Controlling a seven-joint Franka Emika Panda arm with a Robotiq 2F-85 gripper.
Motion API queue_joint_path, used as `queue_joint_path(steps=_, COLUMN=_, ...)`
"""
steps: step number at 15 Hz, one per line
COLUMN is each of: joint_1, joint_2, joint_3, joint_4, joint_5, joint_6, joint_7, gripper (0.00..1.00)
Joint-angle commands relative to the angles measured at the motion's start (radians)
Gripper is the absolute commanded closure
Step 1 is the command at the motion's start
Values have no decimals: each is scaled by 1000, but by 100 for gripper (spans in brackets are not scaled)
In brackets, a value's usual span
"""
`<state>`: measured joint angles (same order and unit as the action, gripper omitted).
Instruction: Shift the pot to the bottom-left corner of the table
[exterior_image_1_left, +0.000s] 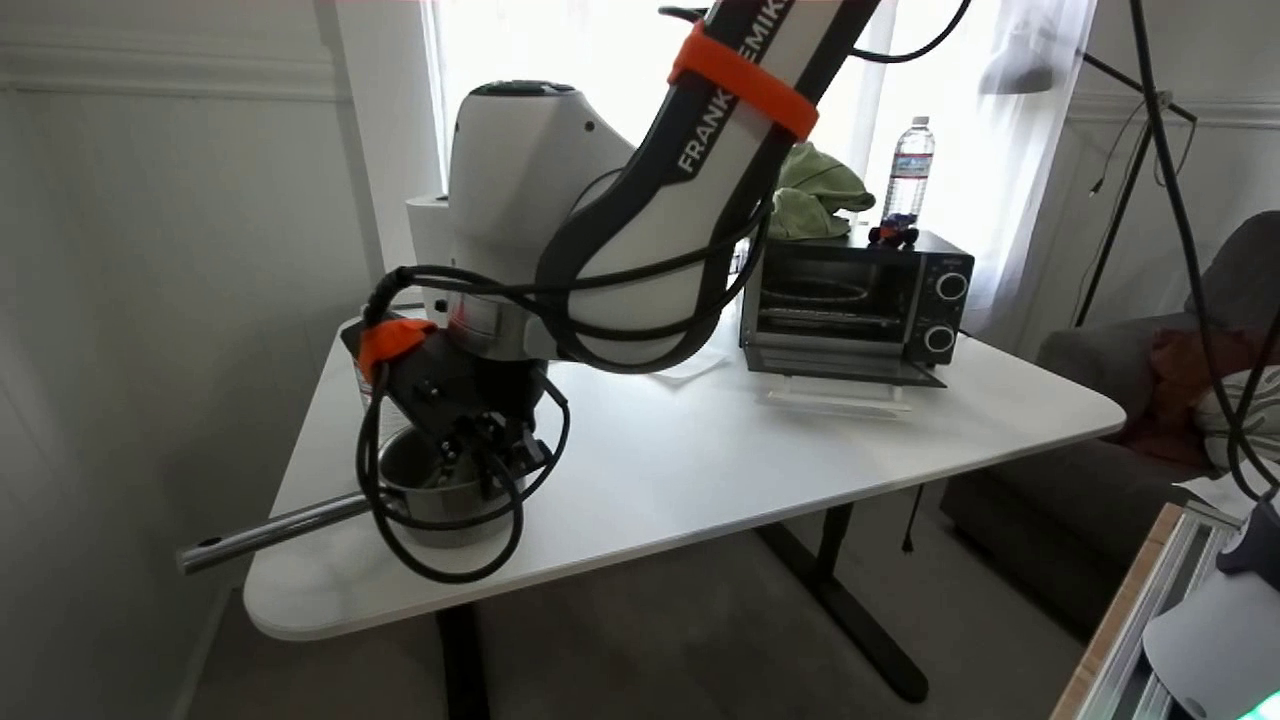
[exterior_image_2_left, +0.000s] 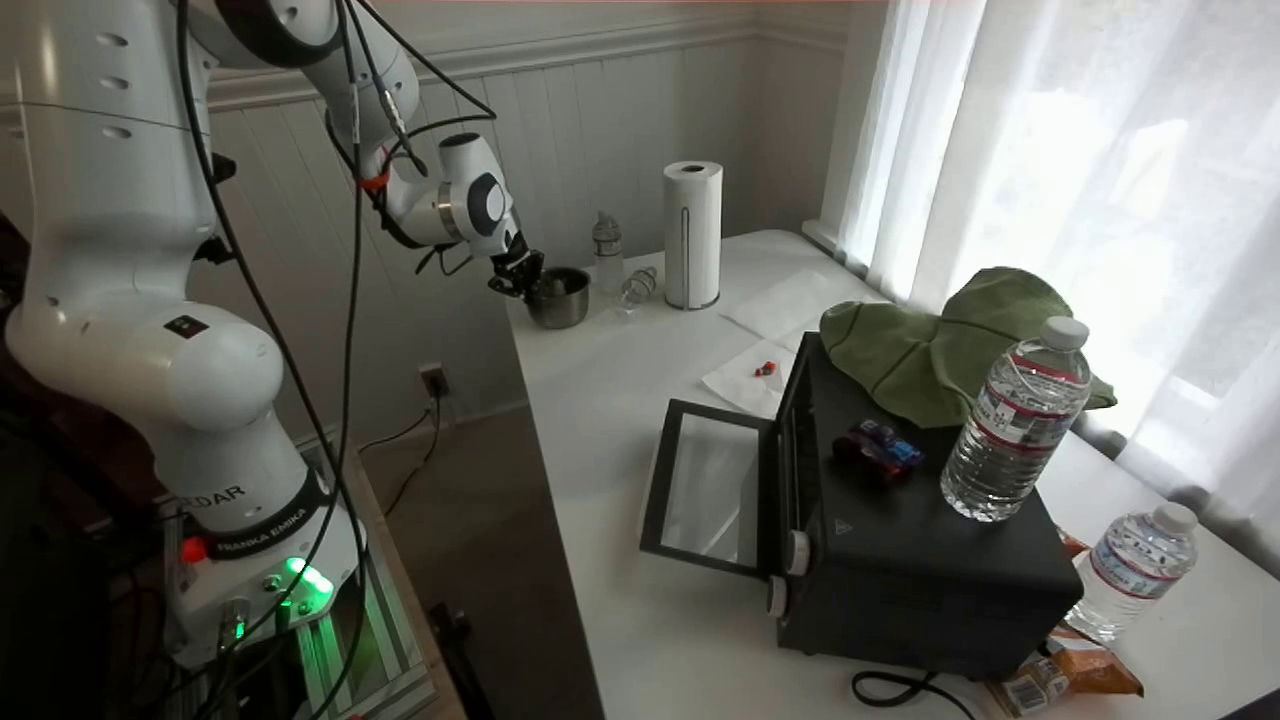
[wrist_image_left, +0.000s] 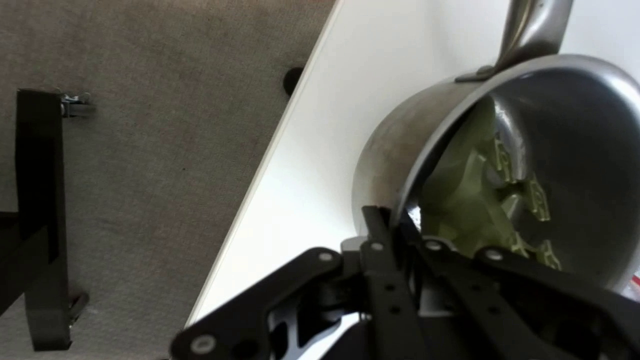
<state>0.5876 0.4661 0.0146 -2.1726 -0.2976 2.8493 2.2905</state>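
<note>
The pot (exterior_image_1_left: 440, 503) is a small round grey metal saucepan at the near left corner of the white table (exterior_image_1_left: 650, 480) in an exterior view. Its long handle (exterior_image_1_left: 285, 530) points past the table's left edge. It shows at the table's far end in an exterior view (exterior_image_2_left: 562, 308). In the wrist view the pot (wrist_image_left: 390, 145) is beside the table edge, with a yellowish-green see-through item (wrist_image_left: 465, 200) inside. My gripper (wrist_image_left: 387, 220) is shut on the pot's rim, one finger outside and one inside. I cannot tell whether the pot's base touches the table.
A toaster oven (exterior_image_2_left: 920, 560) stands on the table with its door open. A paper towel roll (exterior_image_2_left: 692, 235), an upright bottle (exterior_image_2_left: 607, 250) and a lying bottle (exterior_image_2_left: 638, 288) are near the pot. A wall (exterior_image_1_left: 180, 300) runs along the table's left side.
</note>
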Motion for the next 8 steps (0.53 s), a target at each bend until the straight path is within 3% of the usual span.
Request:
queue_joint_path(steps=1, joint_1=72, joint_2=38, joint_3=-71, joint_4=57, joint_5=-13, joint_6=49, joint_7=25, gripper=67)
queue_joint_path(steps=3, joint_1=77, joint_2=33, joint_3=-77, joint_4=60, joint_5=-5, joint_6=58, joint_7=-21, gripper=54)
queue_joint_path(steps=4, joint_1=50, joint_2=20, joint_3=-42, joint_4=53, joint_5=19, joint_6=36, joint_7=-80, gripper=48)
queue_joint_path(steps=6, joint_1=-37, joint_2=-31, joint_3=63, joint_4=21, joint_5=81, joint_6=0, joint_7=-249, gripper=34)
queue_joint_path(steps=8, joint_1=-169, joint_2=-93, joint_3=216, joint_4=-8, joint_5=129, joint_6=-82, joint_7=-403, gripper=19)
